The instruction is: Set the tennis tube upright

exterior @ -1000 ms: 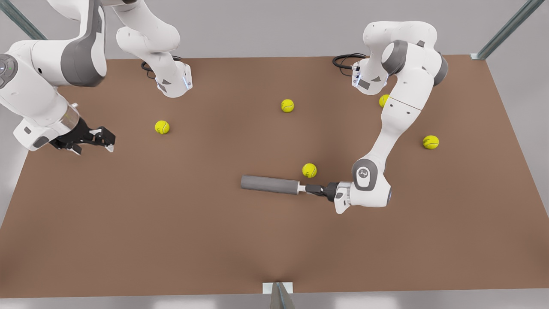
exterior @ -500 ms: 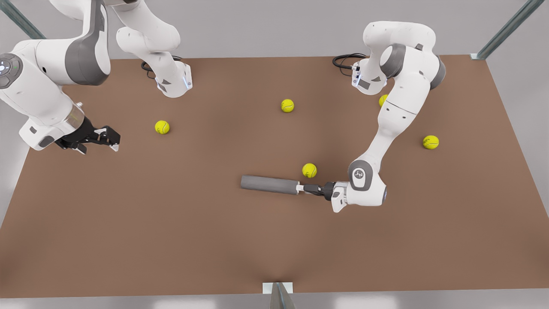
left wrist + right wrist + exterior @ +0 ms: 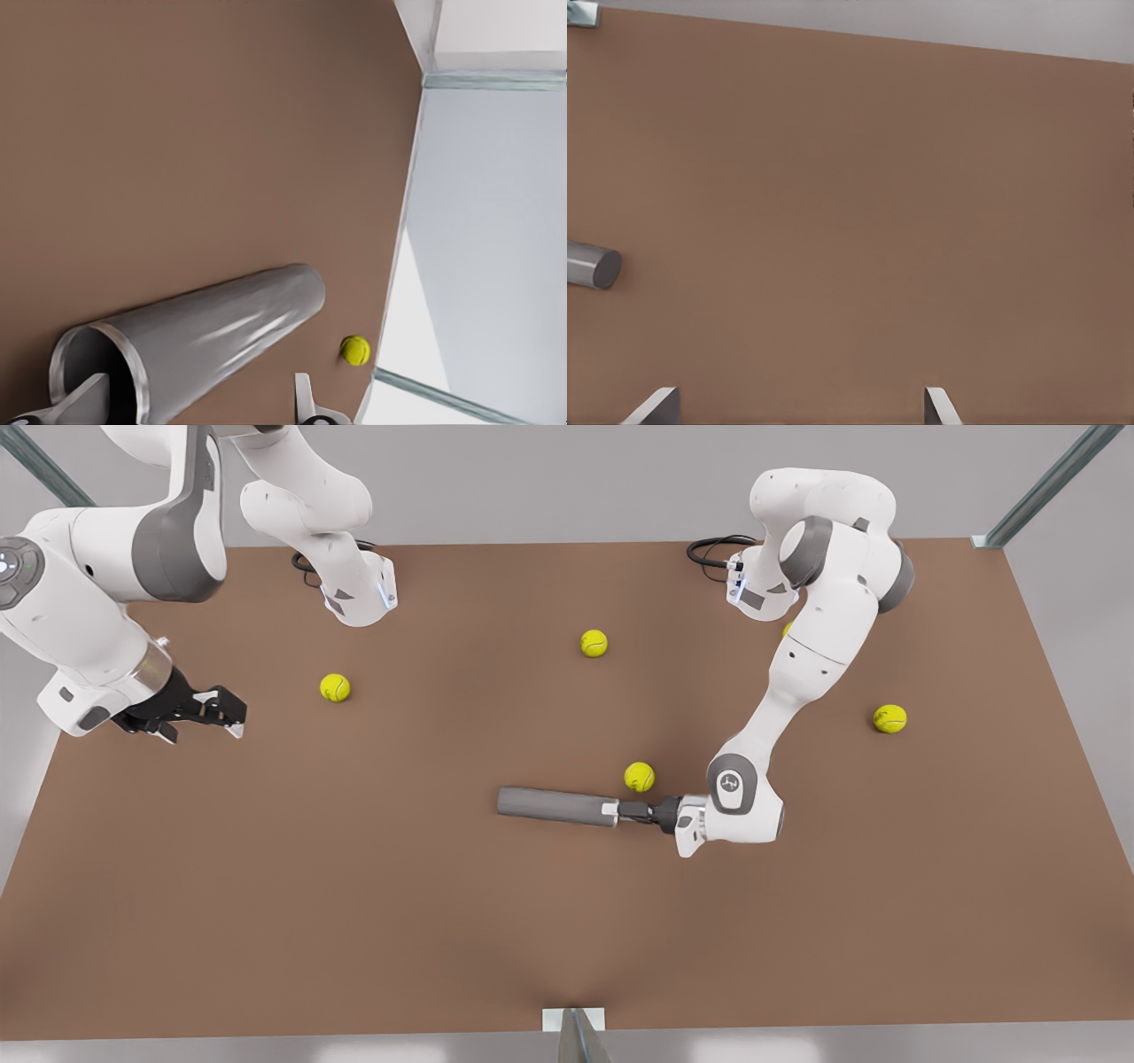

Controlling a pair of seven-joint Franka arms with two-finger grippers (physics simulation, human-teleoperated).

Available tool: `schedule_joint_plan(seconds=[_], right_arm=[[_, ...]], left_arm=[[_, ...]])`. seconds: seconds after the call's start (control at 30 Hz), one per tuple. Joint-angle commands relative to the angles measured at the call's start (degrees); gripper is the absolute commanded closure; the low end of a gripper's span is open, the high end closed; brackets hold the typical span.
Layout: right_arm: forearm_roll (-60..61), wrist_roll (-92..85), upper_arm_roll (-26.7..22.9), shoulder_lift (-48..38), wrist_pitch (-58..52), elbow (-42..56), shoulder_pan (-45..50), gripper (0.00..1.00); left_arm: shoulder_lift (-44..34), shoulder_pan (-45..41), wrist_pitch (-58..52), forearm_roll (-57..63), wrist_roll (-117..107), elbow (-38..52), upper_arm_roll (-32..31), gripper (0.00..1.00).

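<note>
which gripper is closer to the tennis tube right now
Left. The left gripper is at the tennis tube's rimmed end, fingers open, one inside the mouth. The right gripper waits open, far off toward the front view's left.

The tennis tube [image 3: 556, 806] is a long, slim, matte grey cylinder lying flat on its side on the brown desk [image 3: 354, 912], near the middle. Its open end, ringed by a lighter silvery rim, points toward the front view's right.
</note>
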Motion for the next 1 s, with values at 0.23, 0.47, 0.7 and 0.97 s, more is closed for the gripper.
schedule_joint_plan(seconds=[0.23,0.47,0.7,0.97], right_arm=[[0.00,0.03,0.00,0.61,0.36,0.35,0.49,0.00],[0.00,-0.06,0.00,0.70,0.44,0.35,0.58,0.00],[0.00,0.03,0.00,0.61,0.36,0.18,0.58,0.00],[0.00,-0.06,0.00,0.61,0.09,0.09,0.49,0.00]], left_arm=[[1.13,-2.02,1.67,-4.11,1.67,-0.09,0.00,0.01],[1.57,-2.11,1.85,-5.52,2.46,-0.18,0.00,0.15],[1.57,-1.85,1.67,-6.48,2.55,-0.09,-0.09,0.49],[1.13,0.88,0.26,-8.68,2.99,0.00,-2.46,0.77]])
